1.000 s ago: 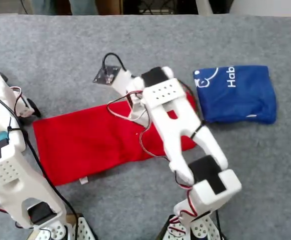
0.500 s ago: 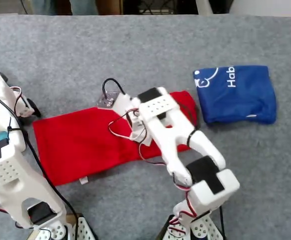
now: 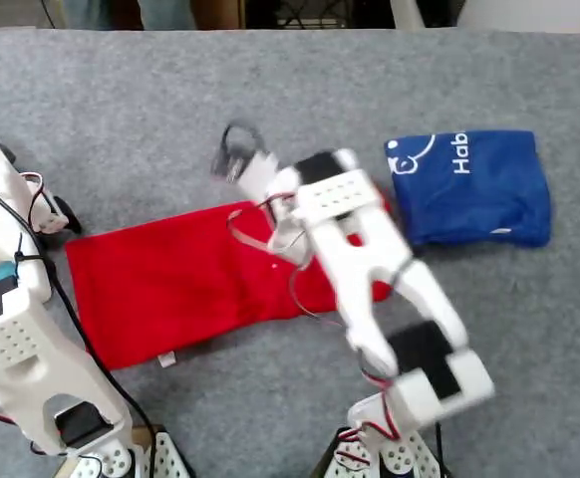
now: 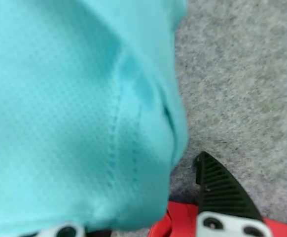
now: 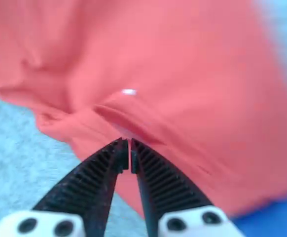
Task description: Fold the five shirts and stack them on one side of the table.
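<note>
On the table (image 3: 300, 90), from above, a red shirt (image 3: 170, 284) lies flat near a folded blue shirt (image 3: 469, 187). Left wrist: a turquoise shirt (image 4: 74, 108) hides part of the left gripper (image 4: 202, 173), so I cannot tell its grip. Right wrist: the right gripper (image 5: 127, 148) is closed, tips above a red fold.

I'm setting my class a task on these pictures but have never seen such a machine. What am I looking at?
Two small white robot arms stand at a grey table. One picture looks down from above; the other two come from cameras on the arms' wrists. A red shirt lies flat, a folded blue shirt beside it. The right gripper has its fingers shut above a fold of the red shirt. The left wrist camera looks at teal cloth.
</note>
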